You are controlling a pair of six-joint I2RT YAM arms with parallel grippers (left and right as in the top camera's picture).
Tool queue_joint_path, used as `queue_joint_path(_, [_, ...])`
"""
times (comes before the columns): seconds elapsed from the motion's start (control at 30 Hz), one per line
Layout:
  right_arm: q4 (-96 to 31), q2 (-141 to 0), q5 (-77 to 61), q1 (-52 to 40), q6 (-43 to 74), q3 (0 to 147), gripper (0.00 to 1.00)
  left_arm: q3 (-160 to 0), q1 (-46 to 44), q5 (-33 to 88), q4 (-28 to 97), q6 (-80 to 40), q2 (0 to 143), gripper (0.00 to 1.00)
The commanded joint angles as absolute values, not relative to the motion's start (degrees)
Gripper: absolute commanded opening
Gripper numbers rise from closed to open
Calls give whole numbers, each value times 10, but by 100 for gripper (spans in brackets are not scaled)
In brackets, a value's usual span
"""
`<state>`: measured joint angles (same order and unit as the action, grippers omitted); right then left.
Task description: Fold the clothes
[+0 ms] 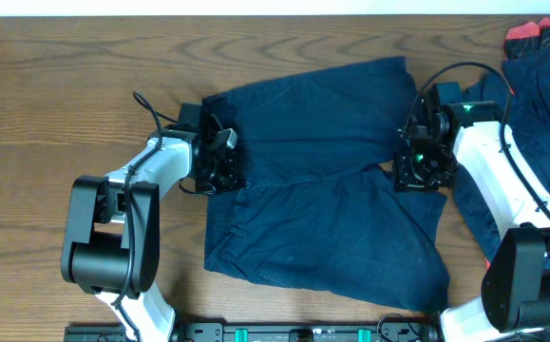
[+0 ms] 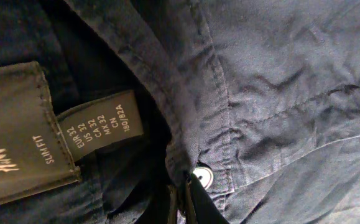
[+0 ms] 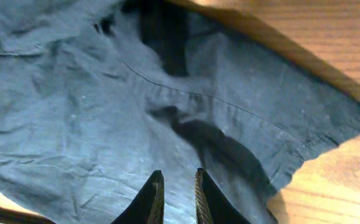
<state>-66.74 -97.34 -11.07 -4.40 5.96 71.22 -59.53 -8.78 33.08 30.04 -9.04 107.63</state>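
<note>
The left gripper sits on the waistband of the shorts, which lie spread flat in the middle of the table, waist to the left and legs to the right. From its wrist camera only the tips show, close together just below the button, and I cannot tell whether they pinch cloth or only rest on it. If they hold one layer only, a lift is likely to open the waist instead of carrying the whole edge over.

The right gripper hangs over the split between the two legs. Its fingers stand a narrow gap apart, with nothing between them, just above wrinkled cloth. A gap that narrow may slide off the cloth or bunch it. If the two arms pull unevenly, the fold is likely to skew.

A second heap of clothes lies just beside the right arm, which could snag it.
</note>
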Motion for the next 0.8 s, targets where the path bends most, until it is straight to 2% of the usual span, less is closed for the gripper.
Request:
queue_joint_path(0.0, [-683, -976, -84, -38, 69, 710, 17, -588, -83, 341, 304, -88, 1066, 6])
queue_joint_path(0.27, [-742, -976, 3, -4, 148, 710, 18, -588, -52, 341, 312, -90, 999, 6])
queue_joint_path(0.47, [-757, -976, 4, 1, 150, 710, 18, -588, -35, 343, 320, -103, 930, 6])
queue_joint_path(0.63, [-749, -976, -4, 0, 152, 691, 19, -588, -36, 337, 321, -103, 910, 6])
queue_joint_path(0.77, [-713, -976, -5, 0, 165, 647, 17, -588, -36, 283, 329, -103, 913, 6])
